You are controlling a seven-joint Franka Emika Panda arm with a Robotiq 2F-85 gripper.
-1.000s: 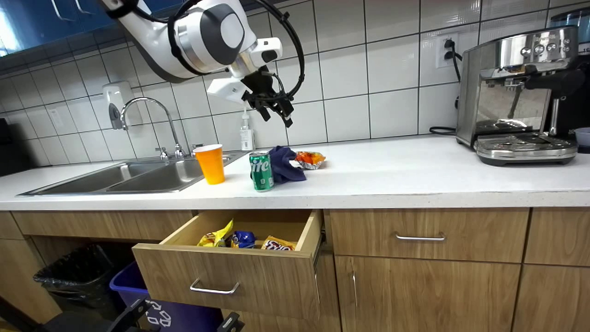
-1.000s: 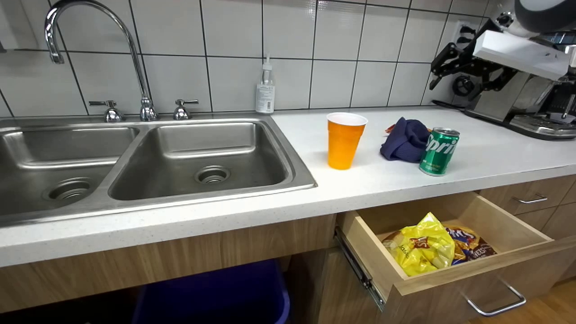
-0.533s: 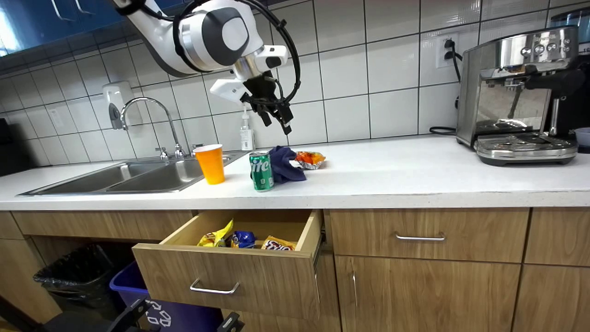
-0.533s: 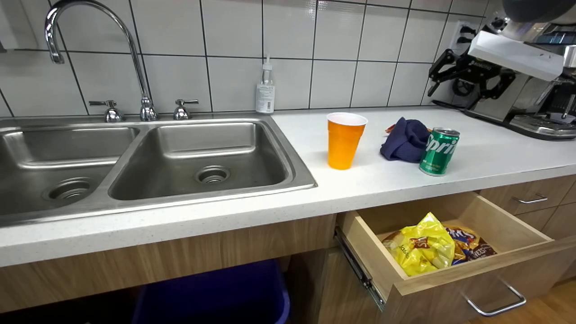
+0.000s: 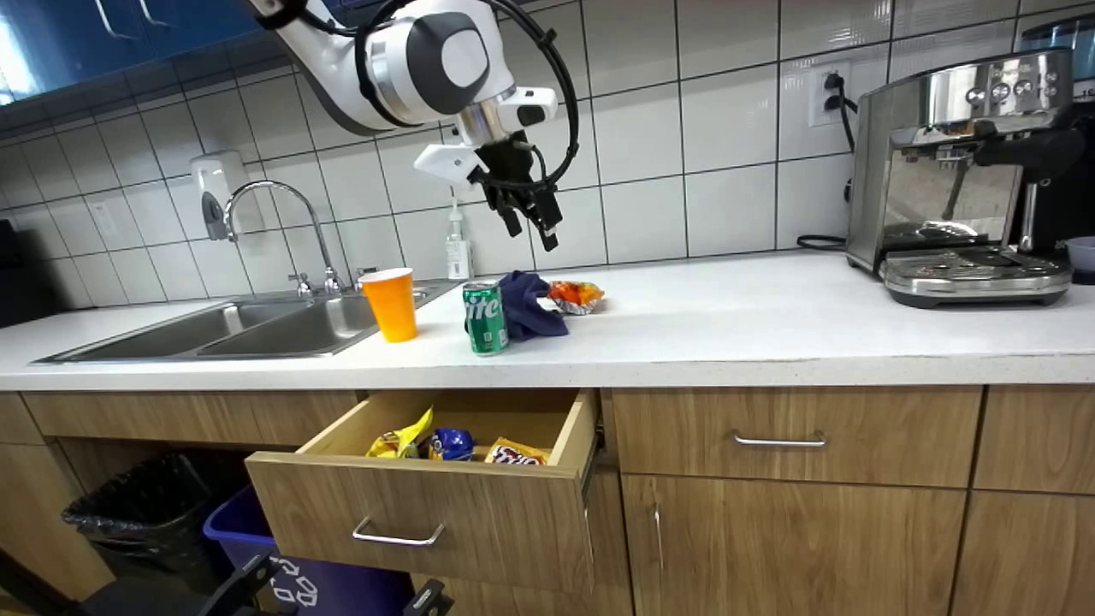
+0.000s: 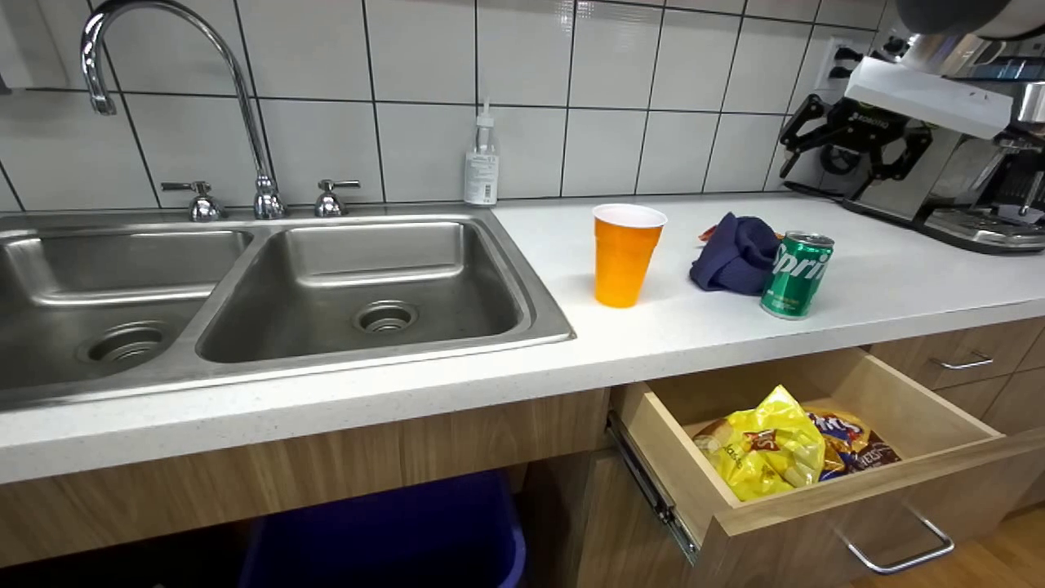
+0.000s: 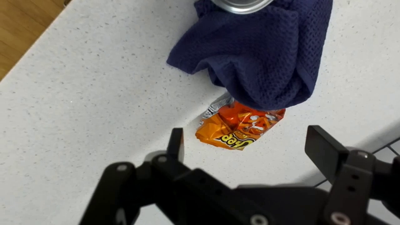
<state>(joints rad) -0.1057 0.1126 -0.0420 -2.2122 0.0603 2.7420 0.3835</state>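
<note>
My gripper (image 7: 245, 137) stands open above the counter with nothing between its fingers. In the wrist view a crumpled orange packet (image 7: 239, 126) with a silver edge lies just beyond the fingertips, between them from side to side. A bunched navy cloth (image 7: 259, 53) hides part of it. At that view's top edge shows a can's rim (image 7: 245, 7). An exterior view puts the gripper (image 5: 532, 236) well above the cloth (image 5: 532, 306), packet (image 5: 576, 295) and green can (image 5: 485, 321). The gripper (image 6: 841, 167) also appears in an exterior view, where the cloth (image 6: 735, 255) mostly hides the packet.
An orange cup (image 5: 393, 306) stands between the can and the double sink (image 5: 184, 346). Below the counter, a drawer (image 5: 411, 513) is pulled out, holding a yellow bag (image 6: 767, 449) and other snack packets. A coffee machine (image 5: 949, 180) and a pump bottle (image 6: 482, 167) stand near the tiled wall.
In an exterior view the arm has shifted right and a little downward over the last second. The gripper has stayed open. Cloth, can, cup, packet and drawer have not moved.
</note>
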